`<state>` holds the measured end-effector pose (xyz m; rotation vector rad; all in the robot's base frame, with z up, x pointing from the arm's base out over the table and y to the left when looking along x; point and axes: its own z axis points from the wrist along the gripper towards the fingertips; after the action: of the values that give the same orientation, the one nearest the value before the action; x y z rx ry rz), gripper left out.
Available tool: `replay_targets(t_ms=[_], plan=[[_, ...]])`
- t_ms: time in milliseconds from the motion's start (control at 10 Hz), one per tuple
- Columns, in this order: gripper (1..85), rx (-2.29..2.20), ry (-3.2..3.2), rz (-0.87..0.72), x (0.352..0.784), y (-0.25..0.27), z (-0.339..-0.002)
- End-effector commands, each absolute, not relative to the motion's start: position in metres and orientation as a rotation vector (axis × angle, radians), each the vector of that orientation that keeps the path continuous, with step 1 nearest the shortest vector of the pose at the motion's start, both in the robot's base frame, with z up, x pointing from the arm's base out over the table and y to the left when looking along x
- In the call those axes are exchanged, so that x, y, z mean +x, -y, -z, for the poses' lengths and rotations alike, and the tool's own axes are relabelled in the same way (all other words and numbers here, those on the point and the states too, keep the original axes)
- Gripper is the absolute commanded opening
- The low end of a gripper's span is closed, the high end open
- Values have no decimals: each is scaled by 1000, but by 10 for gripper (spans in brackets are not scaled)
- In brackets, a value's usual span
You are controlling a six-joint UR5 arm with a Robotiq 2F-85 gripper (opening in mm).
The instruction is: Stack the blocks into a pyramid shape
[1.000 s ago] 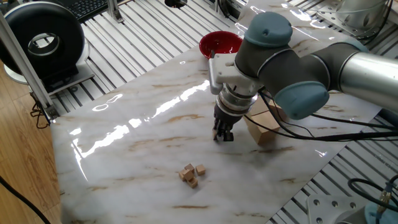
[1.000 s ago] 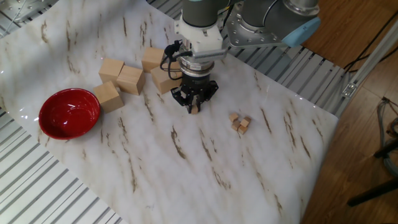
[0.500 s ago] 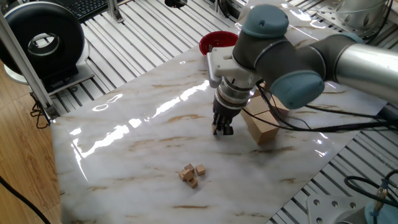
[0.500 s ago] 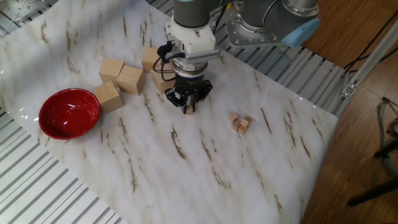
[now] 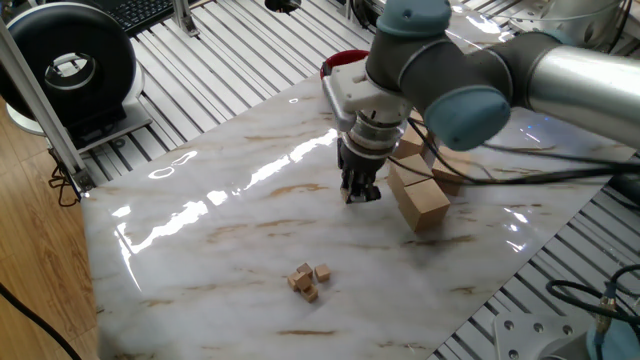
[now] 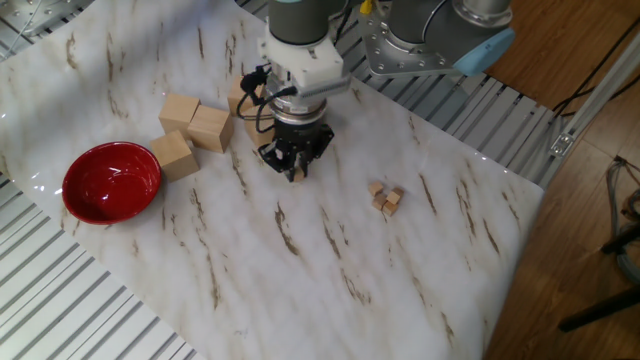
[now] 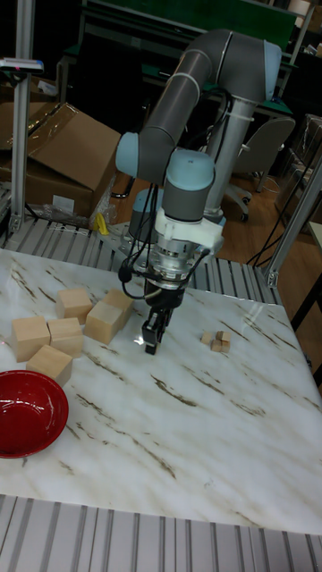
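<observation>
Status for you: gripper (image 6: 293, 168) is low over the marble table (image 6: 330, 270), right next to the big wooden blocks (image 6: 195, 125), well apart from the tiny cubes (image 6: 384, 196). Fingers look close together and there's a hint of tan at the tips in the other fixed view, but I can't tell if it's gripping a small cube or just shut on nothing; too small in all 3 views.

Task pieces: four tiny cubes visible in a loose cluster (image 5: 309, 279), touching or nearly so, all seemingly flat on the table. Can't confirm any are stacked. 4th cube is in the cluster too; another could be in the fingers, can't say.

Progress, my read: early. At best you've got a rough base grp, no upper tier. Left to do: get the base cubes tight side by side, then put the remaining one(s) on top.

Red bowl (image 7: 27, 411) sits far side of the big blocks, not involved.

Watch: the cubes are small and light, so a fingertip nudge on approach prob scatters the cluster. Come in vertical.
</observation>
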<state>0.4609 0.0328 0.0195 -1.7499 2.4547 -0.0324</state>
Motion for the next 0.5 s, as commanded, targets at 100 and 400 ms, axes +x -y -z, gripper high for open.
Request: replay_targets(t_ms=[100, 400], plan=[[10, -1958, -2318, 79, 482, -26, -19], [10, -2027, -2284, 100, 498, -21, -20]])
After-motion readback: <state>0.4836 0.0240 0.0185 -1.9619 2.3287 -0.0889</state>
